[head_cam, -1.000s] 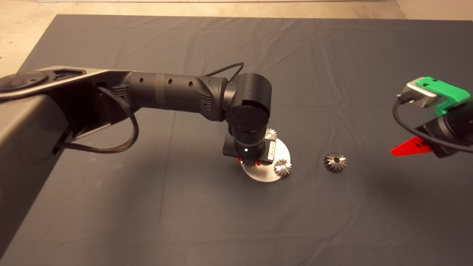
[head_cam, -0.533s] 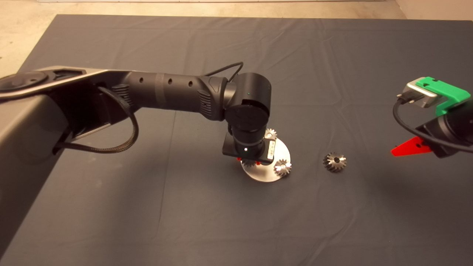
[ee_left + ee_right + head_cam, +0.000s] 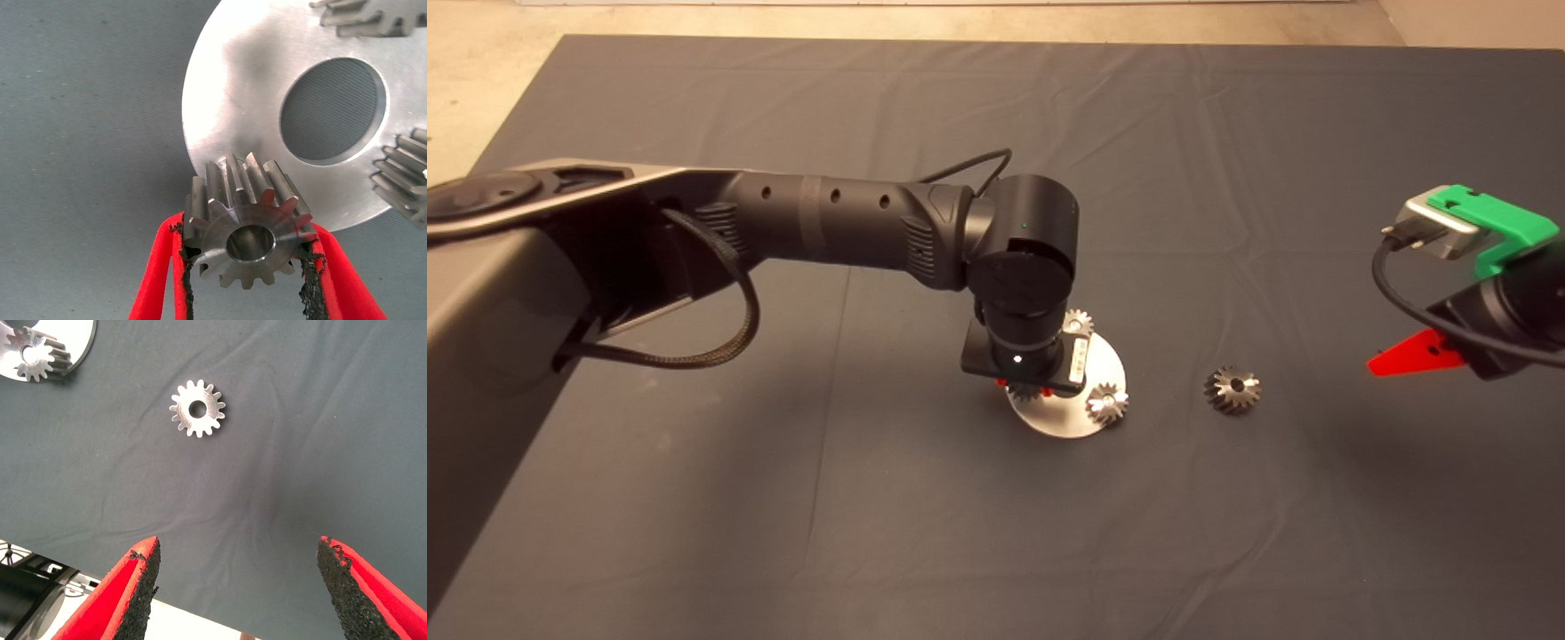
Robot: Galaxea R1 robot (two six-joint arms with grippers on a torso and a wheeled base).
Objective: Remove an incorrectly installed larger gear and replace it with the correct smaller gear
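Note:
My left gripper (image 3: 247, 230) is shut on a smaller gear (image 3: 243, 223), a shiny steel one with a dark centre hole, held over the near rim of the round steel plate (image 3: 227, 100). Whether the gear rests on the plate I cannot tell. In the head view the left wrist covers most of this gear (image 3: 1024, 389). Two more small gears (image 3: 1079, 322) (image 3: 1107, 404) stand on the plate (image 3: 1063, 420). The larger gear (image 3: 1232, 389) lies on the mat to the right of the plate, also visible as the larger gear (image 3: 197, 408). My right gripper (image 3: 237, 550) hangs open at the right edge, apart from it.
The plate has a wide round hole (image 3: 333, 110) in its middle. The dark mat (image 3: 871, 498) is wrinkled, and bare floor (image 3: 480, 80) shows beyond its far left corner. The left arm (image 3: 827, 227) stretches across the mat's left half.

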